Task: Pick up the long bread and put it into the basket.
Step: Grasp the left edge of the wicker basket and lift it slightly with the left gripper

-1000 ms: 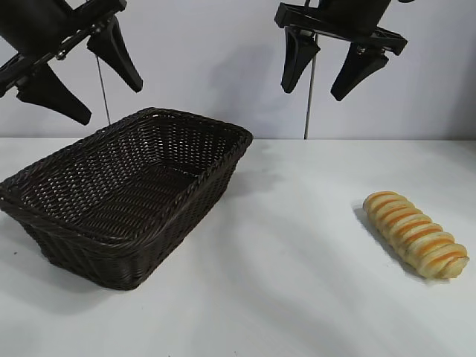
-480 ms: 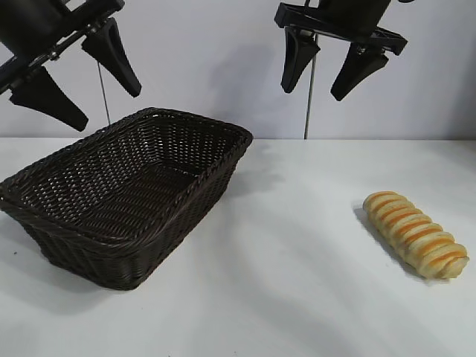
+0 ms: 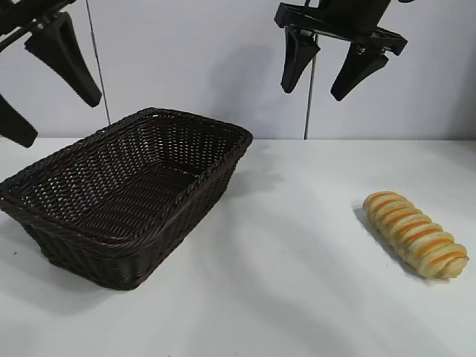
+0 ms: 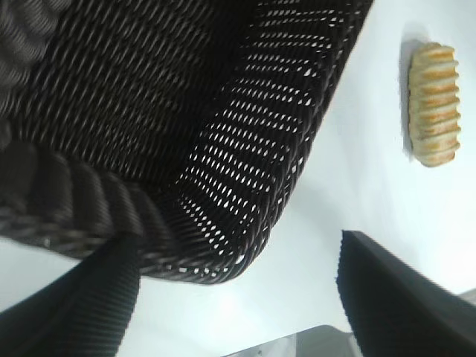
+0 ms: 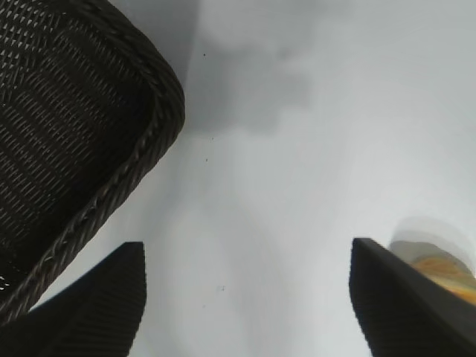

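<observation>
White table, pale wall behind. Long bread lies on table at right, well apart from basket at left. Left claw high over basket's far left, tilted, fingers spread, holding nothing. Right claw high mid-table, spread, holding nothing. Left wrist view shows basket's woven inside up close.

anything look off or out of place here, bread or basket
Nothing stands out. The long bread lies whole and flat on the white table, apart from the basket, which sits upright, empty and undamaged, set at a slant to the table's edge. Both the left gripper and the right gripper hang open above, holding nothing.
</observation>
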`<state>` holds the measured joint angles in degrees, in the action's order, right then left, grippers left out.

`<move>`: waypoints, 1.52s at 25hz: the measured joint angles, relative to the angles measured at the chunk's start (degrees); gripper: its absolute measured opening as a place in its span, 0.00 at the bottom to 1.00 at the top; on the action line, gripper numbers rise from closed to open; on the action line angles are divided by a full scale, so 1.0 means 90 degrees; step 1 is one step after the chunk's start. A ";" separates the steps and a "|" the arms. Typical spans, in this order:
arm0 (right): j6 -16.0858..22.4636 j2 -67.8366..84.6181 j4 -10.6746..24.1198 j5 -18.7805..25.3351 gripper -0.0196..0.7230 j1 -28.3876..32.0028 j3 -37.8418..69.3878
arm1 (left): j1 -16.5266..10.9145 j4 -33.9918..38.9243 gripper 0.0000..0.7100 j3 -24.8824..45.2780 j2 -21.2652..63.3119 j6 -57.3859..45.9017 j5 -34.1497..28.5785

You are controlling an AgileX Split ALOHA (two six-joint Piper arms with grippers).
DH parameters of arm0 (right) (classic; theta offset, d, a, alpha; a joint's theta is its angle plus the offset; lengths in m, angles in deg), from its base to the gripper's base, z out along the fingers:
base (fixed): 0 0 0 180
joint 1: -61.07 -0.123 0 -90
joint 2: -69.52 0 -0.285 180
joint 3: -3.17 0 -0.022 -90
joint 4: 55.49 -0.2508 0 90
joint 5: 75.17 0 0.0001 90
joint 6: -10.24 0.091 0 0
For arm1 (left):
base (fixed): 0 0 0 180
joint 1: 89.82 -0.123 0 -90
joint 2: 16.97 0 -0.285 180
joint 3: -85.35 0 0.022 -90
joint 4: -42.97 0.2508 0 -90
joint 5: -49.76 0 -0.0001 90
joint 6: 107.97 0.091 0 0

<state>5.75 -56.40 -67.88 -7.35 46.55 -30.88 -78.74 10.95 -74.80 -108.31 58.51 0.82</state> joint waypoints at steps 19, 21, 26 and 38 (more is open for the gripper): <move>0.0000 0.0000 -0.0005 0.0000 0.77 0.0000 0.0000 | 0.0000 -0.0076 0.76 0.1414 -0.0003 -0.2233 0.1847; 0.0000 0.0000 -0.0005 0.0000 0.77 0.0000 0.0000 | 0.0000 -0.0081 0.76 0.1414 -0.0064 -0.2336 0.1898; 0.0000 0.0000 -0.0005 0.0000 0.77 0.0000 0.0000 | 0.0000 -0.0097 0.76 0.1414 -0.0318 -0.2389 0.1982; 0.0000 0.0000 -0.0026 0.0000 0.77 0.0000 0.0000 | 0.0000 -0.0121 0.76 0.1414 -0.1262 -0.2389 0.2630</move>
<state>5.75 -56.40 -68.11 -7.35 46.55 -30.88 -78.74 9.86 -62.07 -119.67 37.01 24.49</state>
